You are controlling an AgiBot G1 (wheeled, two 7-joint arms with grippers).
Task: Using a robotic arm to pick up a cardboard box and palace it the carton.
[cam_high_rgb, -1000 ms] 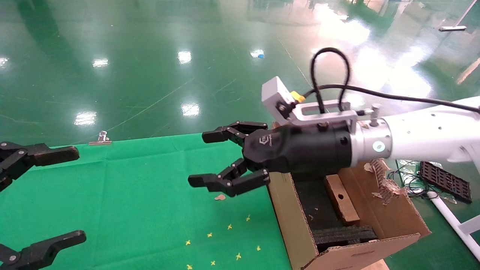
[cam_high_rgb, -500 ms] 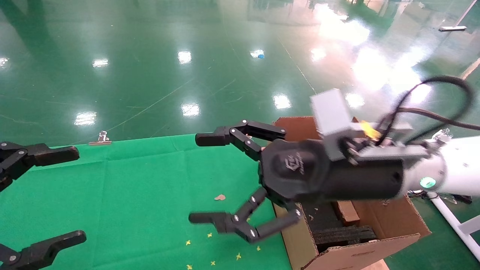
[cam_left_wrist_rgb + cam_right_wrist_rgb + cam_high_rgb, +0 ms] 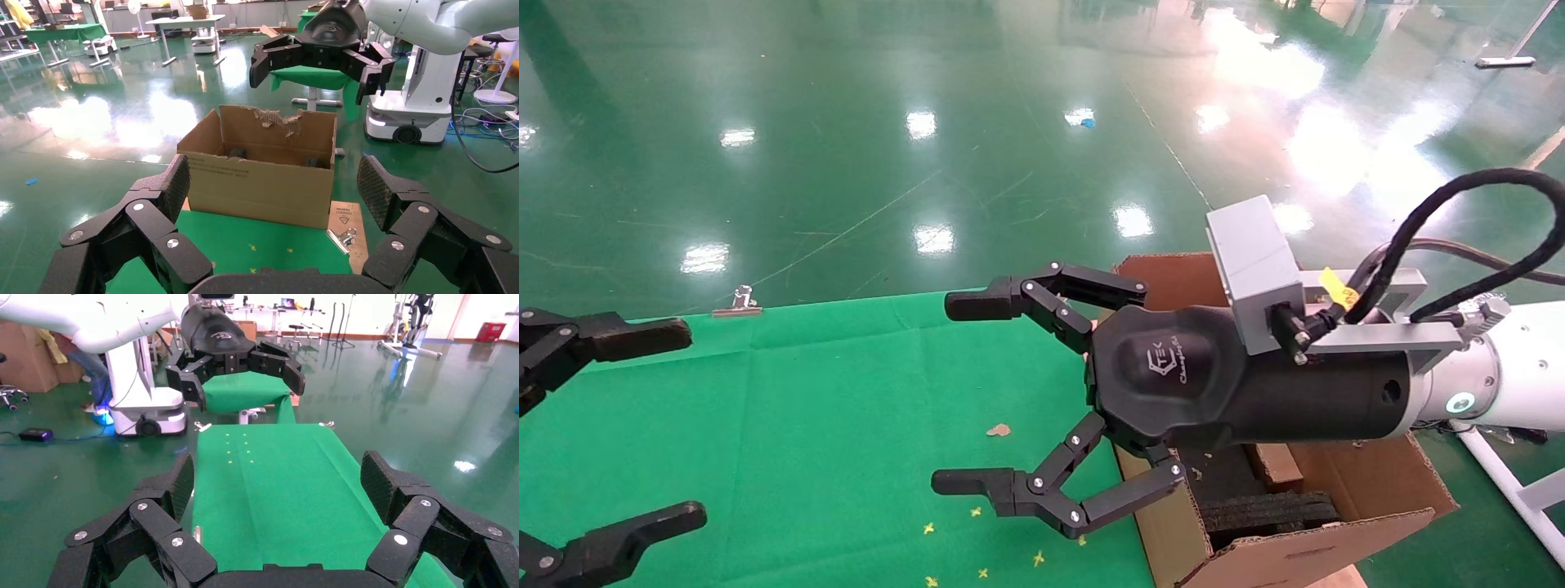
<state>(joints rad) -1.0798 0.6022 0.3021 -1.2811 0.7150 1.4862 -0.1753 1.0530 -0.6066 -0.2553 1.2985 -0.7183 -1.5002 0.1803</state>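
The carton [image 3: 1344,482] stands at the table's right end, one flap torn [image 3: 278,117], black foam inserts [image 3: 1267,510] inside. A bit of the cardboard box [image 3: 1275,464] shows inside the carton; the robotic arm [image 3: 1520,376] hides the rest of it. My right gripper [image 3: 958,392] hangs open and empty above the green cloth [image 3: 805,425], its black wrist over the carton's left wall. From the left wrist it shows high above the carton [image 3: 263,177], as the right gripper [image 3: 321,61]. My left gripper [image 3: 681,425] is parked open at the left edge.
A binder clip [image 3: 738,302] sits at the cloth's far edge and another clip [image 3: 343,236] lies beside the carton on a cardboard sheet [image 3: 349,215]. A cardboard scrap [image 3: 999,429] and yellow marks [image 3: 977,512] lie on the cloth. A white frame [image 3: 1512,490] stands right of the carton.
My right arm rolled its wrist and drew back toward me, the open gripper rising higher; it has held still for the last half second. The left gripper has not moved.
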